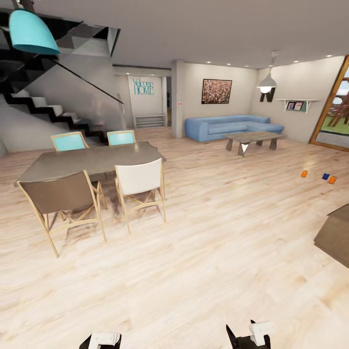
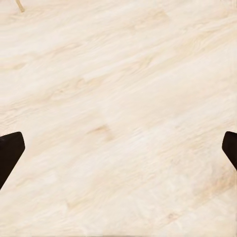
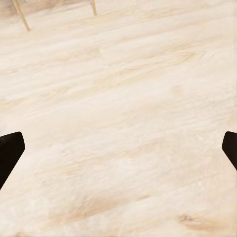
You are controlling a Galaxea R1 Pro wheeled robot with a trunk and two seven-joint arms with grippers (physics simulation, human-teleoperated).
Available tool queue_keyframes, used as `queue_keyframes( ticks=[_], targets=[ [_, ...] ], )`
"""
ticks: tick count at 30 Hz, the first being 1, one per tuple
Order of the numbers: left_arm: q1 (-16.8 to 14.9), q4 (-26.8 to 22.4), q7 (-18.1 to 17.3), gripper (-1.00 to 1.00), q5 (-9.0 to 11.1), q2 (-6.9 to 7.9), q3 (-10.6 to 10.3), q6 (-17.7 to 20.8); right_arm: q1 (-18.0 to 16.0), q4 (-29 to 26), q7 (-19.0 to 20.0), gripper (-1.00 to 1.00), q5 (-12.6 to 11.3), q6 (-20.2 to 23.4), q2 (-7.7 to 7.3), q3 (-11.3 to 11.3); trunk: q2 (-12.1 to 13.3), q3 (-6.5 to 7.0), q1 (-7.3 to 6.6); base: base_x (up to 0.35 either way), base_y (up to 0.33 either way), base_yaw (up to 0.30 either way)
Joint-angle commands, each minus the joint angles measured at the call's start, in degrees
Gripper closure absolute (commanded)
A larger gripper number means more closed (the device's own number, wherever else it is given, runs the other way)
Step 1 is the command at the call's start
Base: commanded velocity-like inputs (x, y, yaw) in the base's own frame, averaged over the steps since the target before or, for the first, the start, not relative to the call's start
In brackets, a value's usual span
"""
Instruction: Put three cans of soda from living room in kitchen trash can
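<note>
Jaws, left wrist view: left gripper (image 2: 118, 148) spread wide, dark fingertips (image 2: 10, 150) at either edge, nothing between them, bare light wood floor (image 2: 118, 74) beneath.
Jaws, right wrist view: right gripper (image 3: 118, 148) equally wide apart and empty, above plain floor; two thin chair legs (image 3: 22, 17) at one edge.
Cans, head view: three on the floor far off to the right, one orange can (image 1: 304, 173) apart from the blue can (image 1: 325, 176), second orange can (image 1: 332, 179) just beside the blue.
Bin, head view: none visible; kitchen not in sight.
Surroundings, head view: dining surface (image 1: 87, 160) with four chairs at left, blue sofa (image 1: 228, 126) and low coffee table (image 1: 252, 139) further back, dark cabinet corner (image 1: 337, 237) near the right edge.
Stage, judged: approach only, no can picked up yet.
Risk, judged: cabinet corner close to the path towards the cans, so possible clipping by base or right arm; blue and orange pair close together, so likely knock-over and rolling on a careless grasp.
</note>
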Motion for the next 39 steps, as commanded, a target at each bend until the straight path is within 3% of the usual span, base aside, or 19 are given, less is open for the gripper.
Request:
queue_keyframes(
  ticks=[1,18,39],
  targets=[
    [0.0,0.0,0.0,-1.0,0.0,0.0,0.0,0.01,0.0,0.0,0.0,-1.0,0.0,0.0,0.0,0.0,0.0,0.0,0.0,0.002,-0.22,0.241],
    [0.0,-0.02,-0.03,-1.0,-0.35,0.0,-0.08,0.03,0.0,0.0,0.0,-1.0,0.0,0.0,0.0,0.0,0.0,0.0,0.0,0.055,-0.261,0.082],
    [0.0,0.0,-0.09,-1.0,-0.27,0.0,-0.08,0.03,0.0,0.0,0.0,-1.0,0.0,0.0,0.0,0.0,0.0,0.0,0.0,0.239,-0.228,0.0]
  ],
)
